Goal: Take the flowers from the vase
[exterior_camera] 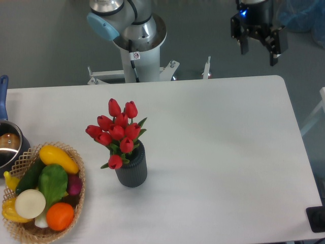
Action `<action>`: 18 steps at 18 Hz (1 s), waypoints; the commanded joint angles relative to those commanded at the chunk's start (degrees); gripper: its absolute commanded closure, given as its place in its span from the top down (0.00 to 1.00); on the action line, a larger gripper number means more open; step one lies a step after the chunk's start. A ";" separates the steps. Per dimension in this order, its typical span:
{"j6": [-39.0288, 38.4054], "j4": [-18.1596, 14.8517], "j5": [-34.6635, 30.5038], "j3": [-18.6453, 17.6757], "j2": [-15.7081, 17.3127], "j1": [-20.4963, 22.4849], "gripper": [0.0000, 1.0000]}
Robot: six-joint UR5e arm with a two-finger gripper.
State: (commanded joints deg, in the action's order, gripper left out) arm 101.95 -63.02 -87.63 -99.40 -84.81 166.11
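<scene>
Hovering beyond the table's far right edge, my black two-finger gripper [259, 50] hangs with fingers apart, holding nothing; the red tulips [118, 130] stand in the ribbed dark grey vase [132, 169] left of centre. I'd descend over the stems just above the mouth; closing gently spares the blooms.

No legible text anywhere. One small sticker [134, 55] on the white column of the robot base [138, 51]: a round red-ringed prohibition-type sign on a white ground, too small to make out the symbol inside or any lettering. A blue light [244, 12] glows on the gripper [259, 53] body, top right; it is a lamp, not a character or number. No brand marks seen on the arm's blue-capped joint [103, 25]. Vase [132, 168], wicker basket [45, 223] and pot [9, 145] carry no visible labels or print. Table [228, 152] surface bears no markings.
</scene>
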 joint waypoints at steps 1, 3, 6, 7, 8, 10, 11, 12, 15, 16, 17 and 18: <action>0.00 0.00 -0.09 0.00 0.00 -0.09 1.00; -0.09 -0.17 0.00 0.44 -0.09 -0.09 1.00; -0.09 0.00 -0.09 0.18 -0.09 -0.09 1.00; 0.00 0.00 0.00 0.09 -0.09 -0.09 1.00; 0.00 0.00 0.00 0.00 -0.17 -0.09 1.00; 0.00 0.09 0.00 0.00 -0.18 -0.09 1.00; 0.00 0.09 0.00 0.00 -0.18 -0.17 1.00; 0.00 0.09 0.00 0.00 -0.18 -0.17 1.00; 0.00 0.09 0.00 -0.26 -0.26 -0.17 1.00; 0.00 0.17 0.00 -0.52 -0.18 -0.17 1.00; 0.00 0.35 0.00 -0.61 -0.18 -0.17 1.00; 0.00 0.35 0.00 -0.96 -0.09 -0.17 1.00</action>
State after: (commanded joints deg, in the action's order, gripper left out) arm 101.95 -62.67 -87.63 -100.37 -84.90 165.94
